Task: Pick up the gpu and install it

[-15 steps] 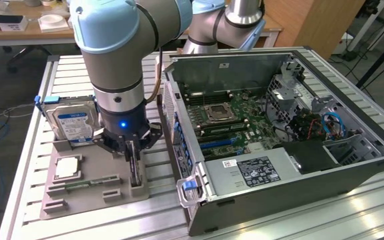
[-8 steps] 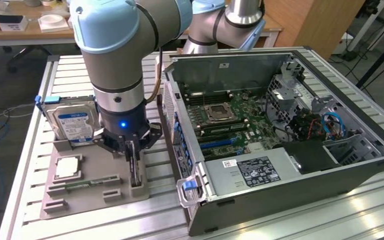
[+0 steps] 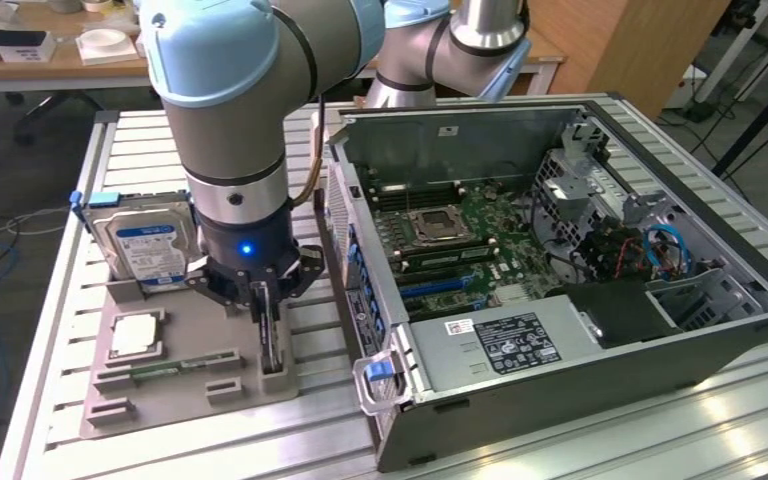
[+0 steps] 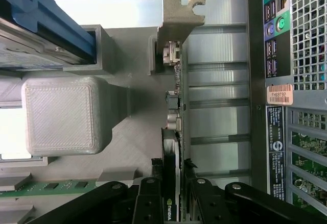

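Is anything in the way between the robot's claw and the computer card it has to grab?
Nothing visible is in the way. The gripper is down over the card, which stands on edge in the grey holder, with fingers against both its sides.

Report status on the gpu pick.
Gripper shut on gpu. Card upright on edge in grey holder, not lifted. Open PC case close alongside; hard drive stands at holder's other end.
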